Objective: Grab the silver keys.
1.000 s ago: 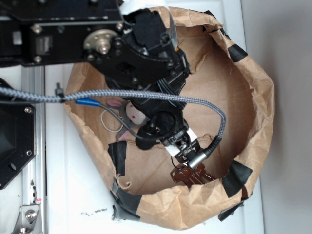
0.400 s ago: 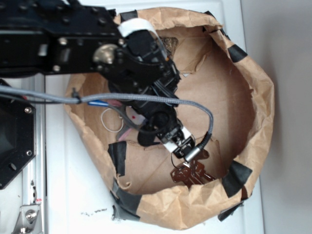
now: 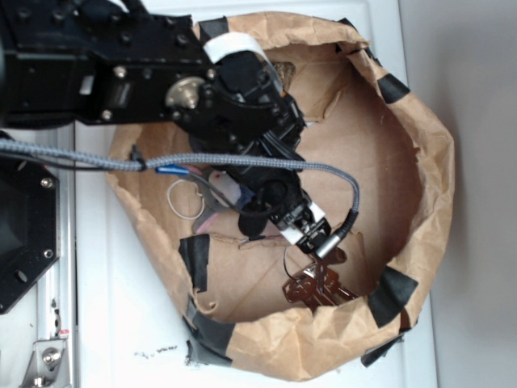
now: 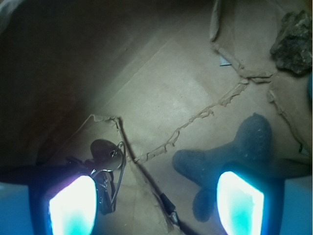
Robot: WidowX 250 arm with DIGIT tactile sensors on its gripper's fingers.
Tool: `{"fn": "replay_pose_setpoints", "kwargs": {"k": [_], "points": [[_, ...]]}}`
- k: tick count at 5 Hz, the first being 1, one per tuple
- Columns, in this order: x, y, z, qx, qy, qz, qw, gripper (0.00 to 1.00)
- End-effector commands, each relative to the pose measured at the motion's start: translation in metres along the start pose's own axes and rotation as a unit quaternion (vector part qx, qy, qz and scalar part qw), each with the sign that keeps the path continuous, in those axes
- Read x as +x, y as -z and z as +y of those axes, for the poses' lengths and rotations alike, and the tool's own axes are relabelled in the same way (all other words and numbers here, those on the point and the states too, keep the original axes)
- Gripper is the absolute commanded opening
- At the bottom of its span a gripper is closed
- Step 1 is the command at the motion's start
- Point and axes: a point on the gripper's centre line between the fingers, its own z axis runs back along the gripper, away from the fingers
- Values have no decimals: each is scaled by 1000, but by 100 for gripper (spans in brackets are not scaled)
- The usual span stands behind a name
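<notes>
The silver keys (image 3: 317, 288) lie on the paper floor of the brown paper-lined bin (image 3: 420, 121), close to its near wall. My gripper (image 3: 313, 238) hangs just above them, apart from them. In the wrist view the keys (image 4: 108, 157) with their thin wire ring sit beside the inner edge of the left fingertip (image 4: 73, 208). The gripper (image 4: 156, 205) is open and holds nothing. The right fingertip (image 4: 240, 201) is over a grey plush limb.
A grey plush animal (image 4: 234, 147) lies under the arm, its pale loop (image 3: 184, 200) by the bin's left wall. A dark rough lump (image 4: 293, 39) sits at the far side. A braided cable (image 3: 242, 160) crosses the bin. Black tape patches (image 3: 393, 294) mark the rim.
The arm has shifted and the gripper has moved slightly up and to the right above the keys. The keys have not moved.
</notes>
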Motion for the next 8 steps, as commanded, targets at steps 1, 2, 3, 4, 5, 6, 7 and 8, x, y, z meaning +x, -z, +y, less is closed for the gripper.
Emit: {"fn": "replay_pose_setpoints", "kwargs": {"k": [1, 2, 3, 4, 5, 6, 7, 8], "points": [[7, -10, -11, -17, 10, -17, 1000, 100], [7, -10, -11, -17, 10, -17, 1000, 100], [7, -10, -11, -17, 10, -17, 1000, 100], [7, -10, -11, -17, 10, -17, 1000, 100], [7, -10, -11, -17, 10, -17, 1000, 100], [-10, 22, -17, 0, 33, 46, 998, 100], [-28, 49, -17, -12, 67, 49, 996, 100], [-39, 47, -18, -50, 73, 81, 993, 100]]}}
